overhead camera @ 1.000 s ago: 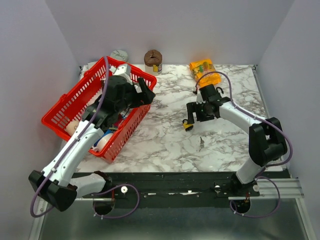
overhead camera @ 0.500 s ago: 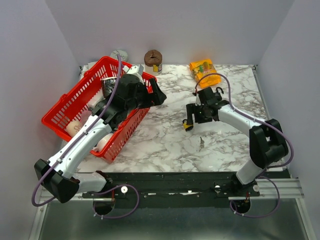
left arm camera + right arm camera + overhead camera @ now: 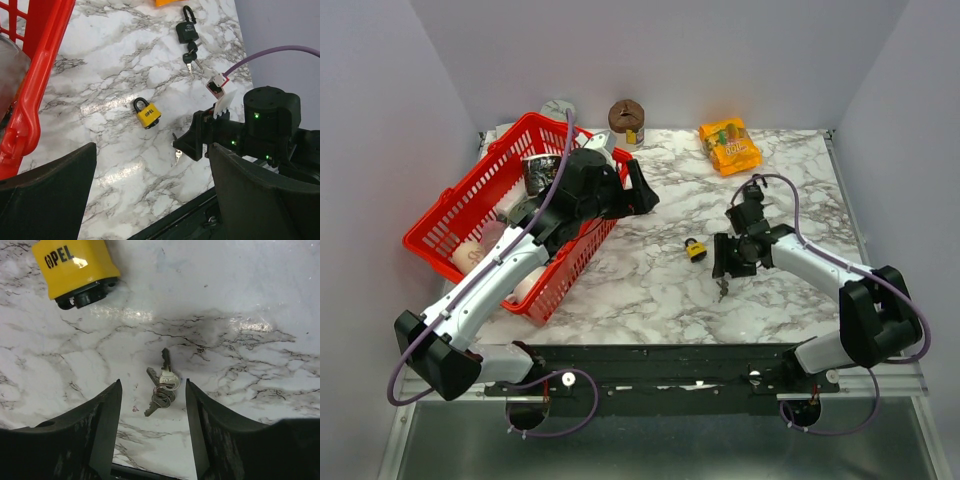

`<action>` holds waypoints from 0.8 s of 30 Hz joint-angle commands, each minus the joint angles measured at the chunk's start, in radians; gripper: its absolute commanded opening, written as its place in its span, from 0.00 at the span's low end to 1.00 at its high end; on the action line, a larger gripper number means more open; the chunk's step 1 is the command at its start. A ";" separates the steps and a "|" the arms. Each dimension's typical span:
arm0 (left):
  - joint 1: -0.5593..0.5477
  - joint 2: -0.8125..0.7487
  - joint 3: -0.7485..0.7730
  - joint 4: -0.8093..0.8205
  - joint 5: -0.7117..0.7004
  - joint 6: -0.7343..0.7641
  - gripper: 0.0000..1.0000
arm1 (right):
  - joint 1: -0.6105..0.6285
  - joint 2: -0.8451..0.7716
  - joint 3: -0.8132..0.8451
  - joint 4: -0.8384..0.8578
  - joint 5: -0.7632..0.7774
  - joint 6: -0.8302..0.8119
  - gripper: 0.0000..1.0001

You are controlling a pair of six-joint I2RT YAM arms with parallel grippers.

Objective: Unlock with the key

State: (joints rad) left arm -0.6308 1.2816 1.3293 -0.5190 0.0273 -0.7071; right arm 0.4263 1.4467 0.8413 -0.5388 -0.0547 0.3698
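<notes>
A yellow padlock [image 3: 695, 249] lies flat on the marble table, also in the left wrist view [image 3: 146, 113] and the right wrist view [image 3: 75, 267]. A small bunch of silver keys [image 3: 722, 290] lies just in front of it, also seen in the left wrist view [image 3: 177, 156]. My right gripper [image 3: 725, 268] is open and hovers right above the keys [image 3: 161, 385], which lie between its fingers [image 3: 152, 386]. My left gripper [image 3: 645, 195] is open and empty, over the table beside the basket, looking down at the padlock [image 3: 152, 150].
A red basket [image 3: 470, 210] holding several items stands at the left. A black padlock with keys [image 3: 187, 32] lies farther back on the table. An orange snack bag [image 3: 730, 145] and a brown item [image 3: 626, 118] sit at the back edge.
My right gripper moved from beside the yellow padlock toward the front, now above the keys. My left arm shifted a little to the right. The padlock has not moved.
</notes>
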 commanded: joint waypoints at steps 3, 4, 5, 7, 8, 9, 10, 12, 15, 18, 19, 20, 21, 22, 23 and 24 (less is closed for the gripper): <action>-0.007 -0.002 -0.005 -0.032 0.029 0.018 0.98 | 0.025 0.010 -0.033 0.002 -0.010 0.076 0.59; -0.006 -0.004 -0.005 -0.035 0.029 0.018 0.98 | 0.028 0.015 -0.036 0.005 -0.013 0.083 0.59; -0.006 -0.004 -0.007 -0.042 0.029 0.018 0.98 | 0.035 0.029 -0.039 0.007 -0.013 0.090 0.58; -0.007 -0.007 -0.007 -0.050 0.029 0.024 0.98 | 0.042 0.044 -0.042 0.014 -0.010 0.107 0.57; -0.006 -0.007 -0.005 -0.059 0.028 0.027 0.98 | 0.049 0.052 -0.041 0.010 -0.004 0.115 0.56; -0.007 -0.011 -0.004 -0.062 0.026 0.032 0.98 | 0.052 0.064 -0.038 -0.001 0.006 0.130 0.55; -0.006 -0.011 -0.001 -0.067 0.025 0.037 0.98 | 0.057 0.066 -0.039 -0.004 0.015 0.138 0.54; -0.006 -0.013 0.001 -0.075 0.025 0.041 0.98 | 0.060 0.067 -0.044 -0.001 0.027 0.155 0.52; -0.006 -0.013 0.002 -0.085 0.026 0.052 0.99 | 0.068 0.067 -0.045 -0.010 0.052 0.176 0.48; -0.006 -0.011 0.005 -0.088 0.031 0.063 0.99 | 0.071 0.070 -0.054 -0.018 0.052 0.193 0.45; -0.006 -0.014 0.005 -0.090 0.029 0.064 0.99 | 0.071 0.073 -0.056 -0.021 0.079 0.196 0.45; -0.007 -0.018 0.005 -0.090 0.033 0.069 0.99 | 0.074 0.070 -0.059 -0.024 0.085 0.201 0.44; -0.006 -0.018 0.004 -0.090 0.031 0.072 0.99 | 0.074 0.069 -0.061 -0.030 0.090 0.208 0.42; -0.007 -0.021 0.002 -0.090 0.033 0.074 0.99 | 0.075 0.069 -0.062 -0.032 0.090 0.212 0.39; -0.006 -0.021 0.001 -0.087 0.036 0.077 0.99 | 0.074 0.061 -0.062 -0.032 0.093 0.215 0.37; -0.006 -0.021 -0.004 -0.085 0.042 0.083 0.99 | 0.074 0.058 -0.064 -0.030 0.093 0.218 0.34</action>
State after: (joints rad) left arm -0.6308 1.2812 1.3293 -0.5869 0.0391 -0.6559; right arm 0.4915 1.5013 0.7994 -0.5430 -0.0097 0.5499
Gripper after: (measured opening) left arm 0.987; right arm 0.381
